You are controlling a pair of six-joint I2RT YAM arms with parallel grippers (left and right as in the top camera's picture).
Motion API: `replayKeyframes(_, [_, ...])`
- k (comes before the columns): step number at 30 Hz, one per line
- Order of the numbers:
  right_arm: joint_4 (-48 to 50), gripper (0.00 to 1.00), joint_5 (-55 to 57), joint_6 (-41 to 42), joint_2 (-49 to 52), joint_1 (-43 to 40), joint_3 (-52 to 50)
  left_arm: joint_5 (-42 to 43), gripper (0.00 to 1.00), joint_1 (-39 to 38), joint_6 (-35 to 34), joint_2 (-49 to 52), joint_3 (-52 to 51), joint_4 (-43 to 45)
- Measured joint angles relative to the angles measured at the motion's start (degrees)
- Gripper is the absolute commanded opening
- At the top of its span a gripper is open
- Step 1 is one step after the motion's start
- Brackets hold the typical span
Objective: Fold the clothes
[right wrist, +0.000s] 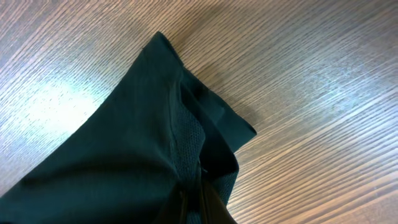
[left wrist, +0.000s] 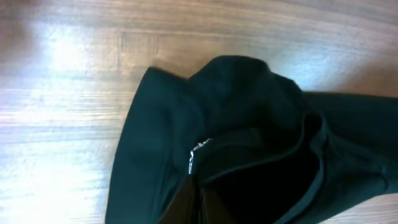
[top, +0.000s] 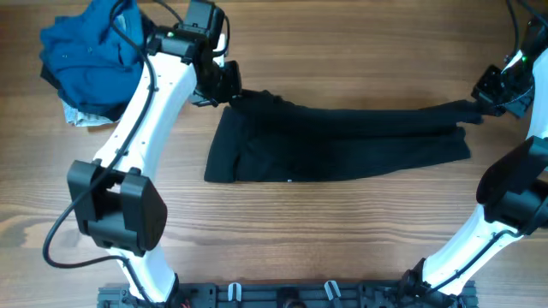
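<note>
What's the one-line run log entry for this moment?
phase: fold | left gripper: shut on black soft-fabric shirt | right gripper: shut on shirt | shirt: stretched between them over wooden table

Open table [top: 342, 231] beside the black shirt [top: 342, 141]; blue garment heap [top: 90, 51] far left.

We see the black shirt [top: 342, 141] stretched across the middle of the wooden counter [top: 342, 231], from nine toward three o'clock. Our left end effector [top: 229, 88] pinches its ten o'clock corner, and our right end effector [top: 481, 104] pinches the end at two. Blue garments [top: 90, 56] are heaped at ten o'clock, over a pale cloth [top: 81, 117].
</note>
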Motion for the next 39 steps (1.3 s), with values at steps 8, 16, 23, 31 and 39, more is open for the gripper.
replayKeyframes(8, [-1.53, 0.15, 0.46, 0.87, 0.0, -0.02, 0.0, -0.35, 0.04, 0.09, 0.0, -0.02, 0.0, -6.14])
replayKeyframes(16, [-2.32, 0.36, 1.51, 1.4, 0.0, -0.02, 0.0, -0.28, 0.77, 0.09, -0.68, -0.02, 0.0, -14.45])
replayKeyframes(23, [-2.32, 0.43, -2.21, 0.02, 0.0, -0.09, 0.0, 1.14, 0.54, 0.15, -0.79, -0.02, 0.0, -13.81])
replayKeyframes(31, [-1.86, 0.43, -15.8, -4.66, 0.0, 1.84, -0.02, 6.84, 0.31, -0.5, -1.11, 0.0, -0.02, -5.81])
replayKeyframes(39, [3.17, 0.41, -18.45, -4.81, -0.02, 12.46, -5.81, 7.54, 0.55, -3.52, -1.22, 5.99, 0.0, 6.73])
